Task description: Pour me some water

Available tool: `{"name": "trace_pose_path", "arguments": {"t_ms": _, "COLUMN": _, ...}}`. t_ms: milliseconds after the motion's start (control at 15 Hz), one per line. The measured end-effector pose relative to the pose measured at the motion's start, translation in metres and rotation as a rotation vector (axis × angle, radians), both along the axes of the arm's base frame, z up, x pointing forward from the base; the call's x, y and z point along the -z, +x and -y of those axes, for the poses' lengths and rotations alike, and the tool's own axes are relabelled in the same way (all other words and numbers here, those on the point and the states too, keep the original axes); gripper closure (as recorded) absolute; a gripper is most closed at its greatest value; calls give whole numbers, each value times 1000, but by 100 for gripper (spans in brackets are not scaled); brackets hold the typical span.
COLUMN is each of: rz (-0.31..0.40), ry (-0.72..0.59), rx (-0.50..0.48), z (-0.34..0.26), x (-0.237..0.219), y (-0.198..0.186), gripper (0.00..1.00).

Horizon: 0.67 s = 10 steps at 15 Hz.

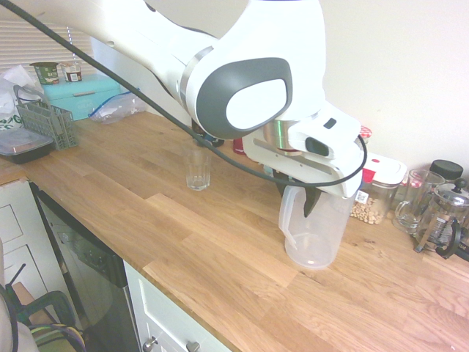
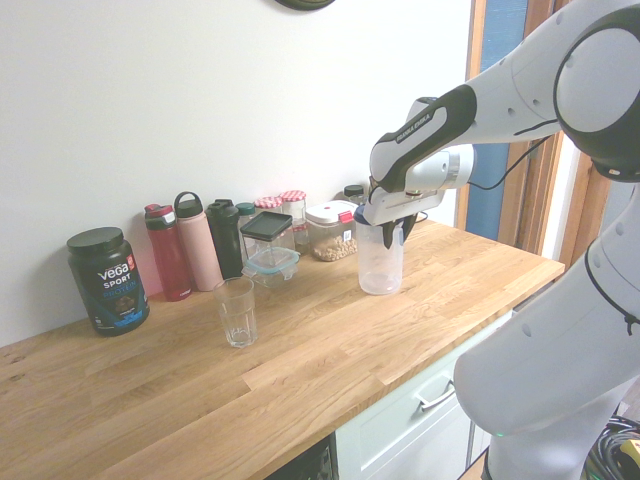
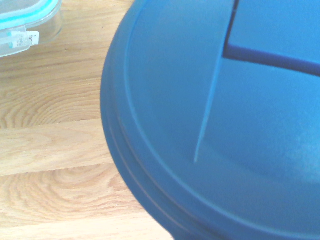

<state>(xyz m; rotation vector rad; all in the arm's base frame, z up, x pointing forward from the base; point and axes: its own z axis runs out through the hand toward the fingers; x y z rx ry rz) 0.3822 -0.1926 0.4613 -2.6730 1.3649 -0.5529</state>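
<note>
My gripper (image 2: 392, 232) sits right on top of the clear water pitcher (image 2: 380, 262), its blue lid (image 3: 220, 120) filling my wrist view; finger state unclear; empty drinking glass (image 2: 237, 312) at the pitcher's nine o'clock on the wooden counter (image 2: 330, 350).

In the first exterior view the white arm covers the top of the clear plastic jug (image 1: 314, 235), so its lid cannot be made out, but a dark gripper finger shows against the jug. In the wrist view the round blue lid (image 3: 210, 125) runs off the picture's edges, and the clear container with a turquoise rim (image 3: 25, 22) is cut at the corner. The small label on that container is too blurred to read.
</note>
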Motion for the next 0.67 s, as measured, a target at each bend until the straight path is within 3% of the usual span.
{"name": "trace_pose_path", "arguments": {"t_ms": 467, "rz": -51, "ry": 31, "rx": -5, "z": -1, "x": -6, "y": 4, "gripper": 100}}
{"name": "trace_pose_path", "arguments": {"t_ms": 667, "rz": -40, "ry": 50, "rx": -28, "z": 0, "x": -38, "y": 15, "gripper": 100}}
